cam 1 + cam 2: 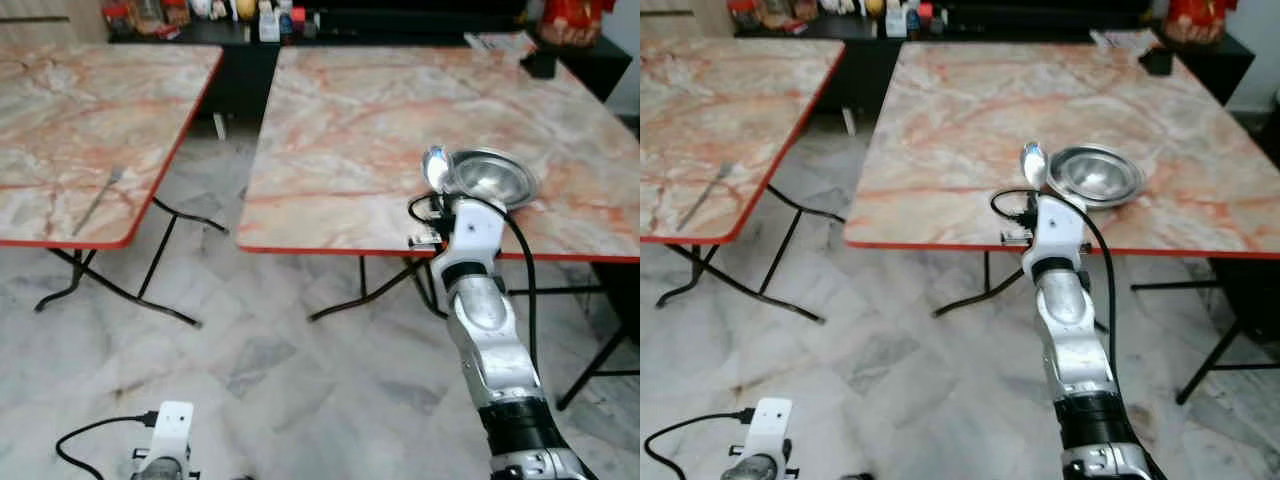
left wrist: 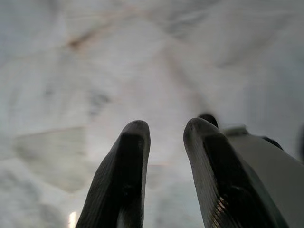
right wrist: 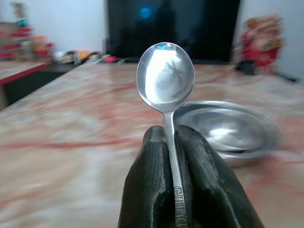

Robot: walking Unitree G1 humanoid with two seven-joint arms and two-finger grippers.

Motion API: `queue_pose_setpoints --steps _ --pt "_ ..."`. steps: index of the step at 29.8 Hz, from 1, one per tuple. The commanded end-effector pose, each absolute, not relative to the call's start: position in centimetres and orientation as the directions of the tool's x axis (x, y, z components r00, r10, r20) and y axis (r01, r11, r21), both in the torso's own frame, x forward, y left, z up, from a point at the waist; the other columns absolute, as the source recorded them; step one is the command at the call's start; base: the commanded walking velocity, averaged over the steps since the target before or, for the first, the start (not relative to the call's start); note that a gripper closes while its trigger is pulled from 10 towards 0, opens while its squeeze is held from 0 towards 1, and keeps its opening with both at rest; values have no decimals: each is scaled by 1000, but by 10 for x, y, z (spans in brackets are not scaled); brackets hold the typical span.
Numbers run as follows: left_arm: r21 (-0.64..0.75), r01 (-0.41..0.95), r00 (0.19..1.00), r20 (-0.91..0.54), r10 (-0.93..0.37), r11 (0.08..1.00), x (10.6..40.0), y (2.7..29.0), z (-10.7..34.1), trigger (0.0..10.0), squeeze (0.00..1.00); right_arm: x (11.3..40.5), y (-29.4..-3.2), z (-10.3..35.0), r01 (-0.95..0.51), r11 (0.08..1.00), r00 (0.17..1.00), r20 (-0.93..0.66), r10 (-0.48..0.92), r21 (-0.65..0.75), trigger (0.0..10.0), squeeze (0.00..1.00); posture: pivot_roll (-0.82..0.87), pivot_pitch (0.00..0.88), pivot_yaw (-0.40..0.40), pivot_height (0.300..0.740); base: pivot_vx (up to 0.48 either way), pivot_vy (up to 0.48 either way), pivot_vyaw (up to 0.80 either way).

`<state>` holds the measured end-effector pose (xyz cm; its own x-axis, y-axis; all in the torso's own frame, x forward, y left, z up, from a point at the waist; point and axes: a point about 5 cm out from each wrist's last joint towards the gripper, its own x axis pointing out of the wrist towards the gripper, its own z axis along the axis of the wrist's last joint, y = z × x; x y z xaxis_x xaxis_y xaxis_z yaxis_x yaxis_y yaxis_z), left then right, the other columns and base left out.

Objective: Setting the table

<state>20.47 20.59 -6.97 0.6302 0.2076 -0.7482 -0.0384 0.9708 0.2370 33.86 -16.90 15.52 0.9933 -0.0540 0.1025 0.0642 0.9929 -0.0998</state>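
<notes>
My right gripper (image 3: pixel 172 137) is shut on the handle of a steel spoon (image 3: pixel 165 78), bowl end pointing up and forward. From the head the spoon (image 1: pixel 435 167) rises above my right wrist at the near edge of the right marble table (image 1: pixel 380 120), just left of a shiny steel bowl (image 1: pixel 489 177) that rests on the table. The bowl (image 3: pixel 228 130) lies right of and beyond the spoon. A fork (image 1: pixel 100 198) lies on the left marble table (image 1: pixel 60 120). My left gripper (image 2: pixel 164 137) hangs low over the floor, fingers slightly apart with nothing between them.
A tiled floor gap (image 1: pixel 220 200) separates the two red-edged folding tables, whose black legs (image 1: pixel 120 285) splay beneath. A dark sideboard (image 1: pixel 250 30) with bottles and jars runs along the back. A black object (image 1: pixel 538 62) sits at the right table's far corner.
</notes>
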Motion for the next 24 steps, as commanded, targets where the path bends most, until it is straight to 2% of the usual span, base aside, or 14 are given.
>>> queue_pose_setpoints --steps 1,12,24 --pt "258 -46 613 -756 231 965 199 216 -71 10000 0 339 -163 160 52 995 992 119 -41 -88 10000 0 -36 134 -20 740 0 -382 0" --pt "267 -44 606 -759 238 963 196 218 -72 10000 0 339 -165 157 71 994 993 105 -62 -84 10000 0 -39 136 -16 740 0 -365 0" --pt "218 -62 619 -757 209 974 196 216 -72 10000 0 340 -166 158 77 994 992 108 -68 -79 10000 0 -40 134 -18 740 21 0 0"
